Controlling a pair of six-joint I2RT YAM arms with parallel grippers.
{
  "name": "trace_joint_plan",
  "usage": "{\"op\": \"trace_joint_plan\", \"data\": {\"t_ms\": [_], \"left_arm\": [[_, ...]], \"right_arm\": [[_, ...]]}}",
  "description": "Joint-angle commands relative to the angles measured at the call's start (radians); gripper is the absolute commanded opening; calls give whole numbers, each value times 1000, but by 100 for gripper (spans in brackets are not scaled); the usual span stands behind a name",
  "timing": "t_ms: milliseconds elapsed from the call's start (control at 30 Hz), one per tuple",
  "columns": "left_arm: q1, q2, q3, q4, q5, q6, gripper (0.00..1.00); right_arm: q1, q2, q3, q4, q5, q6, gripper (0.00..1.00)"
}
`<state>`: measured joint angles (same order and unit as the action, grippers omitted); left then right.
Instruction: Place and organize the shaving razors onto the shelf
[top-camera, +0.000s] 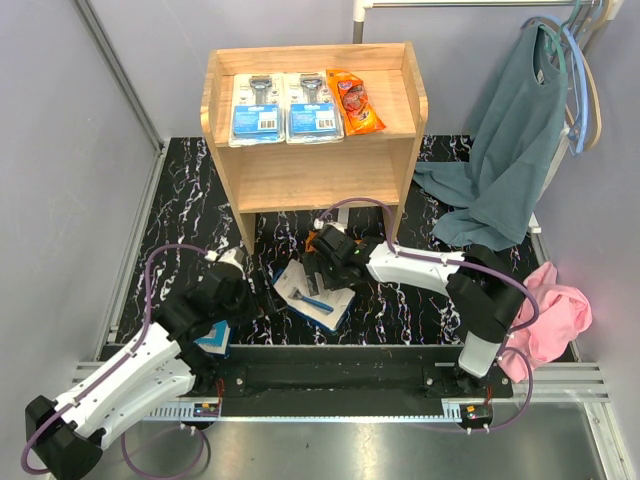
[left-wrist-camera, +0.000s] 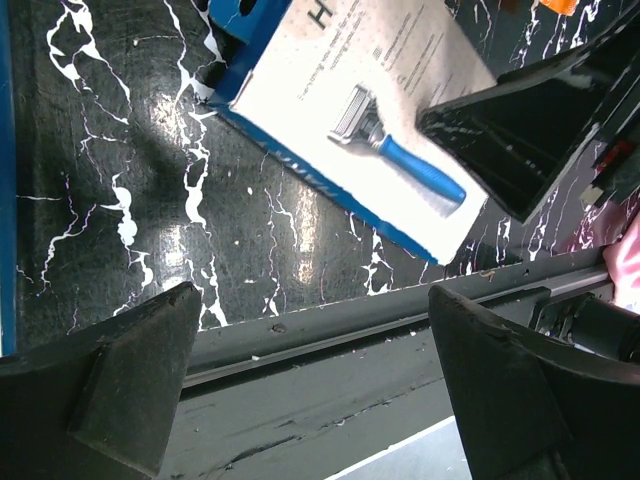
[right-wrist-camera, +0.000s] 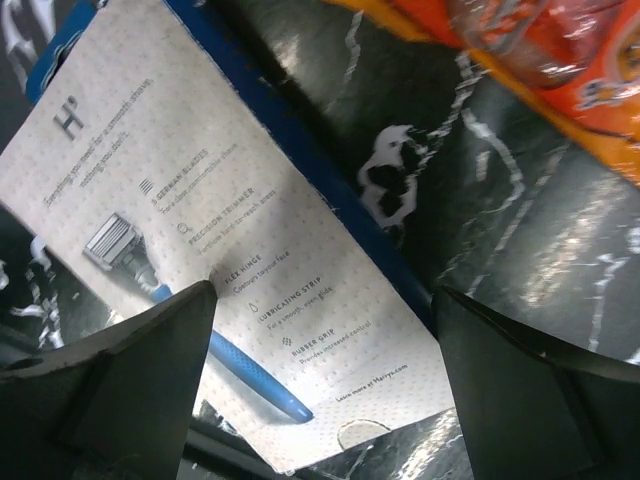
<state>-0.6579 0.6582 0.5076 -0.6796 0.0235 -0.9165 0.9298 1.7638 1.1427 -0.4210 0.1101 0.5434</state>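
The pale wooden shelf (top-camera: 310, 175) stands at the back. Its top tier holds two blue-card blister razors (top-camera: 257, 108) (top-camera: 309, 106) and an orange packet (top-camera: 354, 100). A white-and-blue razor box (top-camera: 318, 297) (left-wrist-camera: 350, 110) (right-wrist-camera: 230, 250) lies flat on the black marbled table. My right gripper (top-camera: 322, 268) (right-wrist-camera: 325, 295) hovers open just over its end, holding nothing. Another orange packet (top-camera: 314, 240) (right-wrist-camera: 540, 60) lies just behind that gripper. My left gripper (top-camera: 243, 290) (left-wrist-camera: 312, 300) is open and empty, left of the box and above the near rail. A second white-and-blue box (top-camera: 214, 338) lies under the left arm.
A teal garment (top-camera: 515, 150) hangs from hangers at the right and drapes onto the table. A pink cloth (top-camera: 555, 310) lies by the right arm's base. A dark metal rail (left-wrist-camera: 330, 350) runs along the table's near edge.
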Motion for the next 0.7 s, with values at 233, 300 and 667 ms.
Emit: {"op": "trace_joint_plan", "data": {"t_ms": [233, 300, 667], "left_arm": [[1, -43, 46, 25, -20, 18, 99], [1, -43, 55, 20, -20, 21, 99], [1, -17, 72, 110, -46, -34, 99]], "right_arm": [[102, 22, 83, 19, -261, -31, 99], [106, -7, 81, 2, -238, -11, 100], [106, -456, -90, -12, 80, 167, 100]]}}
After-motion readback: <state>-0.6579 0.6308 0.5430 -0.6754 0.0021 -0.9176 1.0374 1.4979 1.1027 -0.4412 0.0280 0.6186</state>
